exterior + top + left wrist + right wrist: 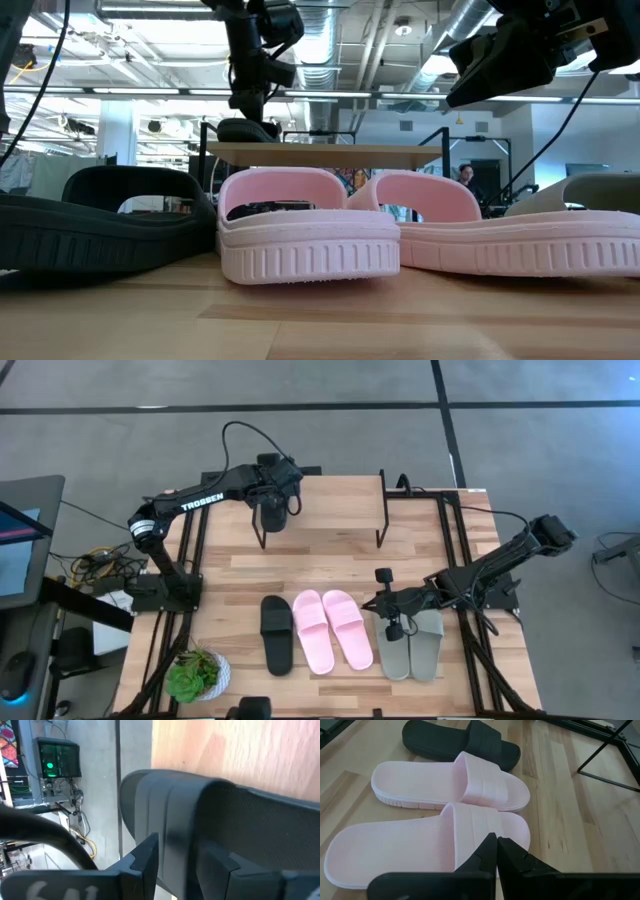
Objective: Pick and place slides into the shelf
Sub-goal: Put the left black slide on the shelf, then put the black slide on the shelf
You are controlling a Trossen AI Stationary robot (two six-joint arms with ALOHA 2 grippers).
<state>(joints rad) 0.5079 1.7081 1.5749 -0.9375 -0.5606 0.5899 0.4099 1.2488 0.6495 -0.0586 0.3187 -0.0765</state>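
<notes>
My left gripper (272, 505) reaches over the left end of the shelf (330, 510), a low rack with a light plank top and thin black legs. It is shut on one black slide (245, 128) there. The other black slide (277, 635), the light pink pair (330, 630) and the grey-green pair (412, 645) lie sole-down in a row near the table's near edge. My right gripper (385, 605) hovers shut between the pink and grey-green pairs, raised above the right pink slide (420, 845) and touching nothing. My left gripper (180, 845) pinches the black slide between its two fingers (145, 857), around the ribbed strap (175, 820). It comes from above, pointing down. The slide sits at the left end of the shelf's plank top (320, 153), seemingly resting on it.
A small potted plant (195, 675) stands at the table's near left corner. Black frame rails run along both table sides (455, 560). The shelf's plank is bare to the right of the black slide. Beyond the table, a person (466, 180) shows far off in the room.
</notes>
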